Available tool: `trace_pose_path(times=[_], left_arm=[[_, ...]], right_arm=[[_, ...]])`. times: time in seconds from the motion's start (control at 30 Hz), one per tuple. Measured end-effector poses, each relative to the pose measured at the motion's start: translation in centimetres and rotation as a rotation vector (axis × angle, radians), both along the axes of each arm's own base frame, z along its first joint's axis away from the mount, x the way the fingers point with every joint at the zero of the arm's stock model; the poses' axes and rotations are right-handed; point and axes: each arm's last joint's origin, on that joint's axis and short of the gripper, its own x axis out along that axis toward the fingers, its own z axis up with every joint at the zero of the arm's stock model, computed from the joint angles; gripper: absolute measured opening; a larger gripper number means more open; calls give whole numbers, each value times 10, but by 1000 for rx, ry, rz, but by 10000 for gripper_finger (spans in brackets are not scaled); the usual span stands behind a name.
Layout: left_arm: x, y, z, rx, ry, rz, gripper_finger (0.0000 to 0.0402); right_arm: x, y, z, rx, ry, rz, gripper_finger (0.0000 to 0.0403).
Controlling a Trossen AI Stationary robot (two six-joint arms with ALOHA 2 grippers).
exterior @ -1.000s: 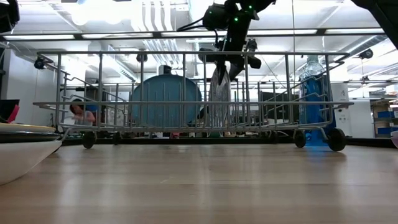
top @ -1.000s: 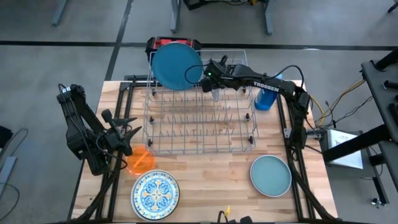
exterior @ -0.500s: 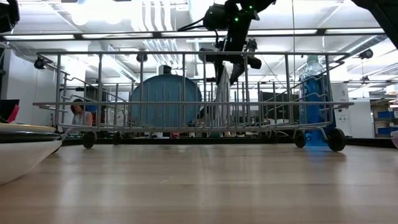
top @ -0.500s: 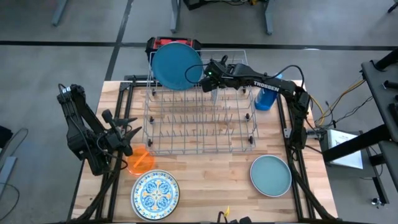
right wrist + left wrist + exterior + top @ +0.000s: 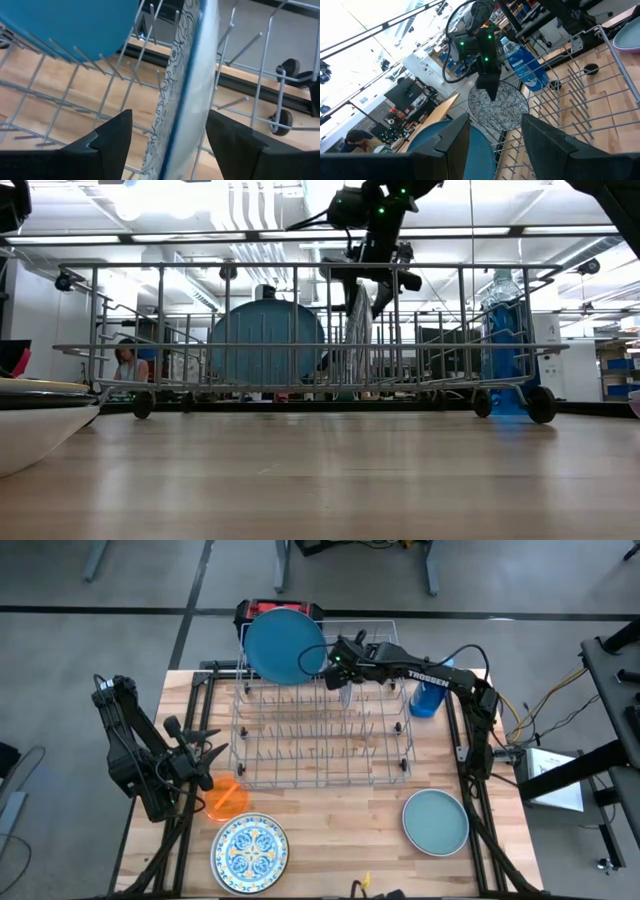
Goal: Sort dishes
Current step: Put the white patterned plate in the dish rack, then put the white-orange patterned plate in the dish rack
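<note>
A black-and-white patterned plate [image 5: 499,107] stands on edge between the tines at the far side of the wire rack [image 5: 320,755]. My right gripper [image 5: 169,114] hangs over its upper rim, open, one finger on each side of the plate and apart from it. A large blue plate [image 5: 283,645] stands on edge at the rack's far left corner. An orange plate [image 5: 226,797], a blue-and-yellow patterned plate [image 5: 249,848] and a teal plate [image 5: 436,821] lie flat on the table. My left gripper [image 5: 205,755] waits open at the table's left, beside the orange plate.
A blue bottle [image 5: 428,697] stands just right of the rack's far right corner. A red and black box [image 5: 275,610] sits behind the blue plate. The three flat plates lie between the rack's near side and the table's near edge.
My right gripper has opened and let go of the patterned plate's upper rim while staying in place above it. The plate remains standing on edge in the rack.
</note>
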Motion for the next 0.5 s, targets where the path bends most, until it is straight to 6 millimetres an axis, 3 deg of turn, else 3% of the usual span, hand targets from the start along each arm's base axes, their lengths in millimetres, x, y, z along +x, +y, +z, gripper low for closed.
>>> trace_pose_path(times=[0.23,0.5], left_arm=[[0,0,0,-1,-1,0,168],[0,0,0,-2,-2,0,168]], right_arm=[[-3,1,1,9,15,-6,250],[-9,4,31,-24,-47,1,248]])
